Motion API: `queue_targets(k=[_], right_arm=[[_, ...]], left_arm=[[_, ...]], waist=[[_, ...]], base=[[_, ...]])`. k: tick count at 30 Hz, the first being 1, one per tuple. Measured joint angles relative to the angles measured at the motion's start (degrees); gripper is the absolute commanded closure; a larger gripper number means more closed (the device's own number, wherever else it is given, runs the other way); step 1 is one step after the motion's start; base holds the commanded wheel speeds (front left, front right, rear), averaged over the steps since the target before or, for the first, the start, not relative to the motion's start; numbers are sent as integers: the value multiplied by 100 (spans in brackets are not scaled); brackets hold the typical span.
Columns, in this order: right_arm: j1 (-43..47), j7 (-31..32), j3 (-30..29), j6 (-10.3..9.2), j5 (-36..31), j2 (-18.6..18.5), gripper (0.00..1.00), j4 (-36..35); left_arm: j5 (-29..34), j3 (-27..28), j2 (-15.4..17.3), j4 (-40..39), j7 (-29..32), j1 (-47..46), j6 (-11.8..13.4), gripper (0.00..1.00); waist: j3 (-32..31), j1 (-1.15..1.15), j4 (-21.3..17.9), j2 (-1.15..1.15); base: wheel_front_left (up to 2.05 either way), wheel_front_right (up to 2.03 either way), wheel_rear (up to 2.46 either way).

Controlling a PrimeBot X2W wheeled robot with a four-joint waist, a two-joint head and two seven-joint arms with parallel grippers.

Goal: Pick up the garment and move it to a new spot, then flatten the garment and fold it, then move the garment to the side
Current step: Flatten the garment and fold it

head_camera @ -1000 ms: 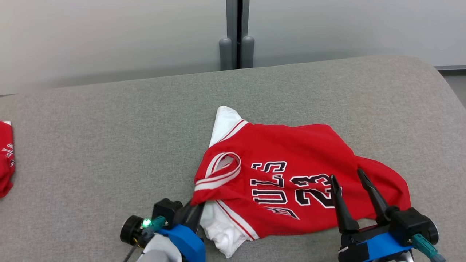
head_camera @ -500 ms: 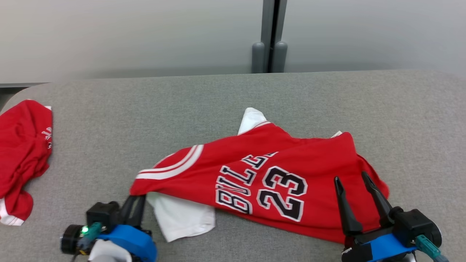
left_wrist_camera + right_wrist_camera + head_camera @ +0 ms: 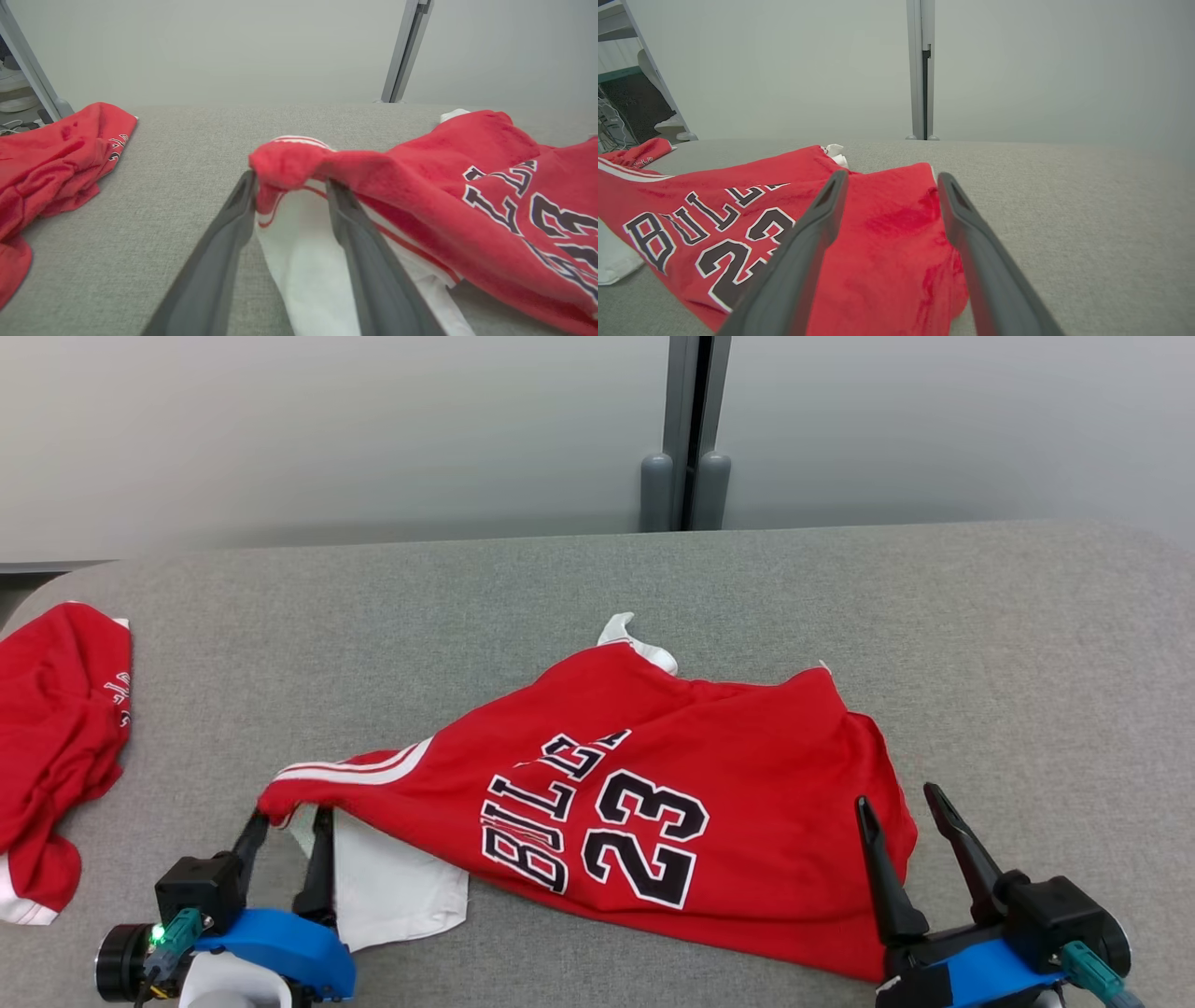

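As the jersey lay at this moment, the entries stood as follows.

Item 1, red jersey [image 3: 653, 756]: it lay rumpled near the middle of the grey padded surface [image 3: 980, 616], with the lettering and the number 23 uppermost and skewed. A white under-layer [image 3: 392, 887] stuck out below its left corner, and a white scrap showed at its far edge. It was not flat, as ridges ran across the body.

Item 2, left gripper [image 3: 291, 817]: its fingers were apart at the jersey's striped left corner. In the left wrist view that corner was humped over both fingertips, draped rather than pinched.

Item 3, right gripper [image 3: 896, 795]: its fingers were wide apart and held nothing, poised over the jersey's lower right edge. The tips were clear of the cloth.

Item 4, second red garment [image 3: 56, 728]: it was heaped at the surface's left end, well apart from the jersey.

Step in hand, by judgement: the jersey appeared to be set down at its new spot, with flattening not yet begun.

Next move, by judgement: the left fingers needed to come clear of the draped corner without dragging it. Both grippers then needed to take opposite edges and draw outward, so that the ridges smoothed and the white under-layer sat square beneath the red before any fold.
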Motion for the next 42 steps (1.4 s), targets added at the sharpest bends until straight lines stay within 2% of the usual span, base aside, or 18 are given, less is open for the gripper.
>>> queue_targets(k=[12, 17, 22, 26, 42], right_arm=[[109, 0, -263, 0, -2, -1, 0, 13], [106, 0, -283, 0, -16, 0, 0, 3], [108, 0, -287, 0, -16, 0, 0, 15], [131, 0, -341, 0, -16, 0, 0, 15], [207, 0, -591, 0, -81, 0, 0, 366]], left_arm=[[364, 570, -241, -368, 0, 522, -64, 0], [630, 979, -385, -1112, 0, 727, -65, 0], [1007, 1300, -682, -1948, -1, 911, -100, 0], [1326, 1444, -835, -2318, 0, 946, -110, 0], [1563, 1507, -1035, -1958, 0, 987, -203, 0]], waist=[[-158, 0, 189, 0], [-189, 0, 257, 0], [-253, 0, 232, 0], [-287, 0, 160, 0], [-235, 0, -9, 0]], base=[[0, 0, 0], [0, 0, 0], [0, 0, 0], [0, 0, 0], [0, 0, 0]])
